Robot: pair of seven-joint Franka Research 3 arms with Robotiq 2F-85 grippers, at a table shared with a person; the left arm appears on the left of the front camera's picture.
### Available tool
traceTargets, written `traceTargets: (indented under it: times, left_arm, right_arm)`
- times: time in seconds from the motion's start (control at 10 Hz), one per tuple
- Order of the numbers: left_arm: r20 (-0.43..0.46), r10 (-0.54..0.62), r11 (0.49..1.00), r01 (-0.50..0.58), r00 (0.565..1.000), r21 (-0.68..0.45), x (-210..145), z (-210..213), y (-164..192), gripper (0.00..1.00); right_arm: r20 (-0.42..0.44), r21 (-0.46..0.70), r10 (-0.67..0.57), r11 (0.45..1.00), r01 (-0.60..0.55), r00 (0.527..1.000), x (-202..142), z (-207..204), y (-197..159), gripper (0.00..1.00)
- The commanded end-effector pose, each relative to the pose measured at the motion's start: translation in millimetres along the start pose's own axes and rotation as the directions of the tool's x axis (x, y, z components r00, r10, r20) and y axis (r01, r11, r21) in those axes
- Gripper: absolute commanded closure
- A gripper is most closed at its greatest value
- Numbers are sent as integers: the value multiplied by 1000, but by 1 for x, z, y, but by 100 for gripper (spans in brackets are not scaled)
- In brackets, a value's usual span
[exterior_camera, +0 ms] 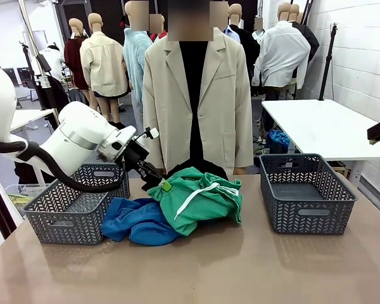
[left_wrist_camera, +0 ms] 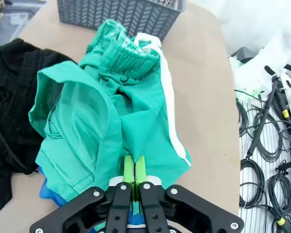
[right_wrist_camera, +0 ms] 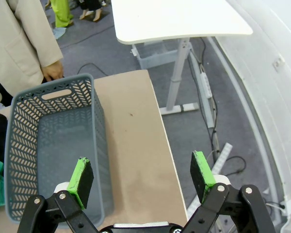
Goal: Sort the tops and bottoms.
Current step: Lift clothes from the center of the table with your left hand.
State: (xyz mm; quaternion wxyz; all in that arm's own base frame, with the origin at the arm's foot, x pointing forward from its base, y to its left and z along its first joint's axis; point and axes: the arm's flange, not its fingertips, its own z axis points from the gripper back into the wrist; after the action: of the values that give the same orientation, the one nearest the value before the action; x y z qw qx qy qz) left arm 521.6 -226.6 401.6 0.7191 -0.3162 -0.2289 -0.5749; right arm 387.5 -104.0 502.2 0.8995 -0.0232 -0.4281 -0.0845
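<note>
The green bottoms with a white drawstring lie bunched at the table's middle, partly over a bright blue top. My left gripper is shut on the green garment's left edge. The left wrist view shows its green pads pinched together on a fold of the green fabric. The black bottoms lie beside the green ones, and a bit of blue top peeks from under them. My right gripper is open with nothing between its fingers, hovering over the table's right end beside the right basket.
A grey basket stands at the left of the table and another at the right. A person in a beige jacket stands at the far edge, one hand hanging near the right basket. Cables lie on the floor past the table edge.
</note>
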Motion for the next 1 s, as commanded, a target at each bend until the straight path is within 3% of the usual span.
traceTargets:
  times: [0.0,0.6,0.9]
  left_arm:
    - [18,-38,999,38,999,9,28,29,-18,100]
    - [-34,-246,946,247,969,207,160,111,-77,100]
    - [-55,-237,921,242,970,307,233,152,-100,100]
  right_arm:
    - [-8,2,-2,1000,2,1000,-1,-1,-1,0]
    - [-8,2,-2,1000,2,1000,-1,-1,-1,0]
    - [-8,2,-2,1000,2,1000,-1,-1,-1,0]
